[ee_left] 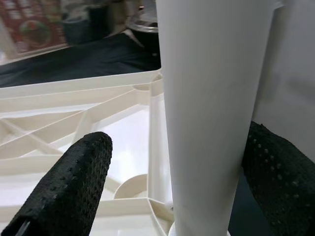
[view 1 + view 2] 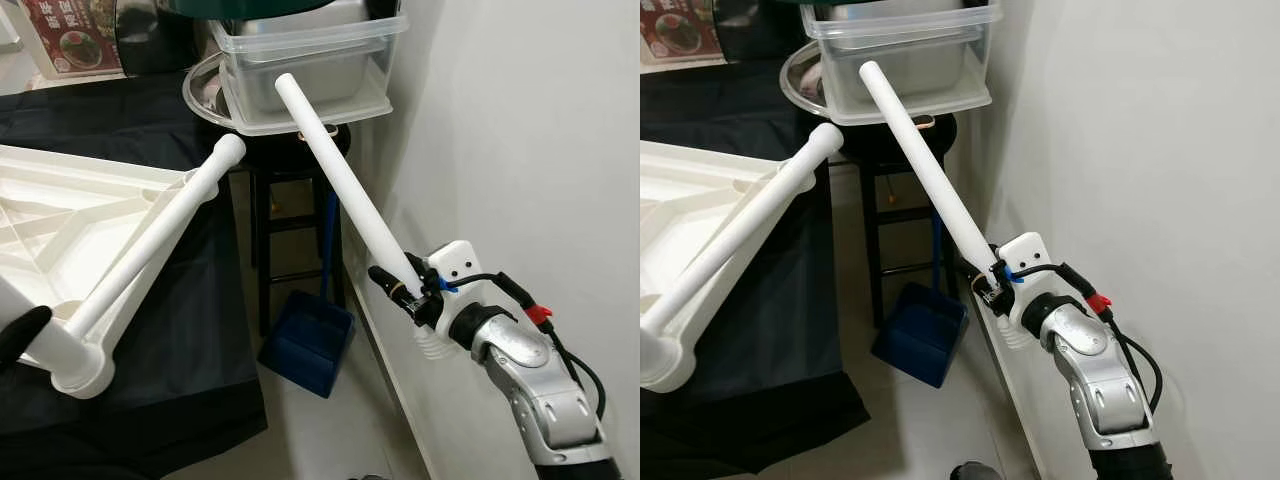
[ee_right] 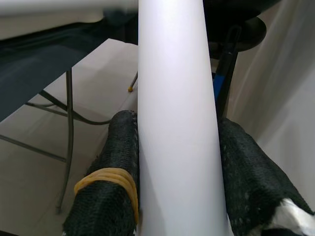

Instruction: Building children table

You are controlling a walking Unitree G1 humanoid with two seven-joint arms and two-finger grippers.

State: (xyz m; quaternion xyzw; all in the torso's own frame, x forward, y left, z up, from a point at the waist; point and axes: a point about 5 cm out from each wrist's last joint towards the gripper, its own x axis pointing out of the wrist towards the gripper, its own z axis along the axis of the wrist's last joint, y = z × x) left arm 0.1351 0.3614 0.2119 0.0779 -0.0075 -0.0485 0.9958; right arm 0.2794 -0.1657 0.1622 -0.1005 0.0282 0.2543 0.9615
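An upturned white plastic tabletop (image 2: 60,200) lies on a black-draped table (image 2: 200,330). One white leg (image 2: 150,250) is seated in its near corner socket and slants up to the left. My left gripper (image 1: 177,142) is open around that leg low down; one finger (image 1: 275,177) touches it and the other (image 1: 69,187) stands apart. A black left fingertip (image 2: 22,333) shows beside the socket. My right gripper (image 2: 405,290) is shut on the lower end of a loose white leg (image 2: 340,180), which points up and left toward the bin, off the table's right edge.
A clear plastic bin (image 2: 310,55) on a round tray tops a black stool (image 2: 290,200) just behind the loose leg's tip. A blue dustpan (image 2: 305,340) stands on the floor under it. The white wall (image 2: 520,150) is close on the right.
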